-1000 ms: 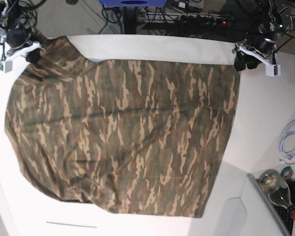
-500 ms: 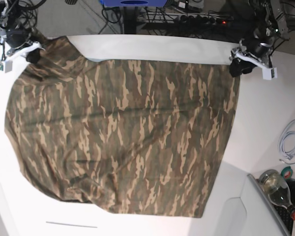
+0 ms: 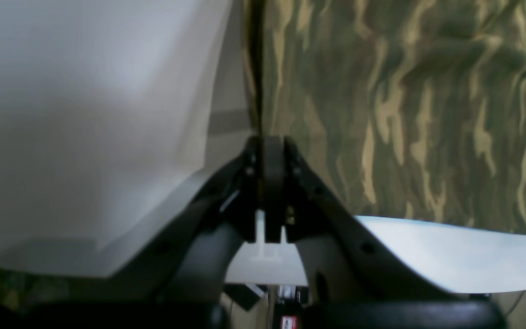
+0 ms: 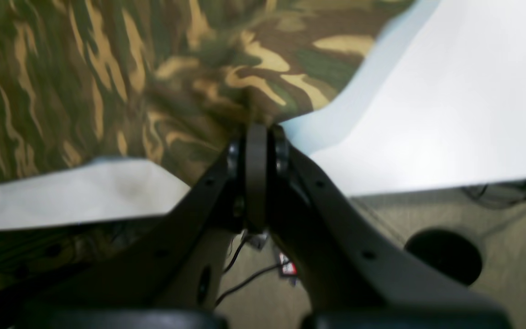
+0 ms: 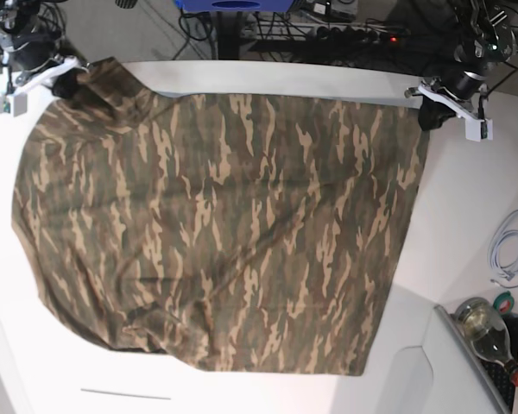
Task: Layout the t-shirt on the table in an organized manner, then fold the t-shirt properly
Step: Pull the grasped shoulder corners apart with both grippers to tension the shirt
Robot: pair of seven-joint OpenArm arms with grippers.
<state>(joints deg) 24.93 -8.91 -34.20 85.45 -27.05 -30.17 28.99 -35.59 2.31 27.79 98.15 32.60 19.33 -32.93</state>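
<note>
We judge the layout step largely done: the shirt (image 5: 216, 233) lies spread over most of the table (image 5: 466, 198), mostly flat, though its near-left edge looks rumpled and tucked under. No fold is made yet, so all folding remains. The left gripper (image 5: 429, 115) is clamped on the far-right corner of the shirt; the right gripper (image 5: 66, 84) is clamped on the far-left corner. At the right edge sit a white cable (image 5: 511, 252), a bottle (image 5: 488, 332) and a tape roll (image 5: 506, 302), well apart from the cloth; nothing blocks a fold.
</note>
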